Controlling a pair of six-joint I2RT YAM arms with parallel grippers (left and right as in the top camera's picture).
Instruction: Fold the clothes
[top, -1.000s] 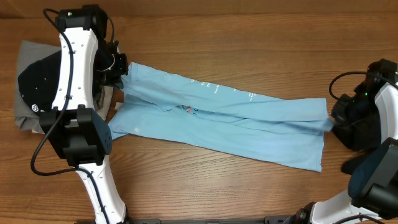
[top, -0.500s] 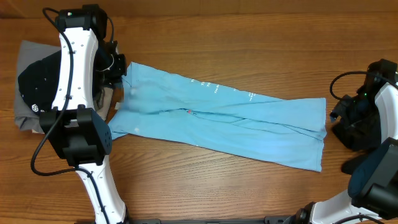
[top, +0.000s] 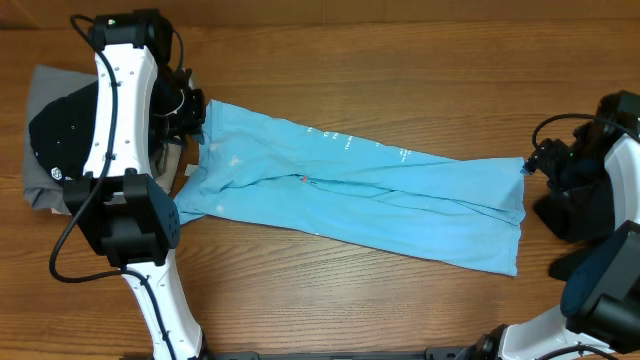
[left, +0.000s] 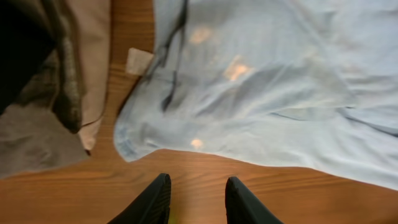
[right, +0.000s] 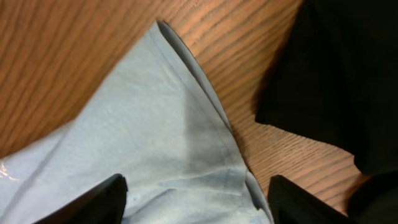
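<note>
Folded light-blue T-shirt (top: 380, 190) stretched lengthwise, left to right, across the counter (top: 400, 60).
Each end is met by an arm: left gripper (left: 198, 182) with jaws narrowly parted, right gripper (right: 196, 186) with jaws wide; nothing is held.

Lets go of the light-blue T-shirt (top: 360, 190) at both ends since a second ago. Parts the left claw (left: 198, 180) a little over bare worktop (top: 400, 60) beside the left hem; spreads the right claw (right: 196, 186) wide above the right corner. Leaves the formerly tugged-up cloth lying flatter.
</note>
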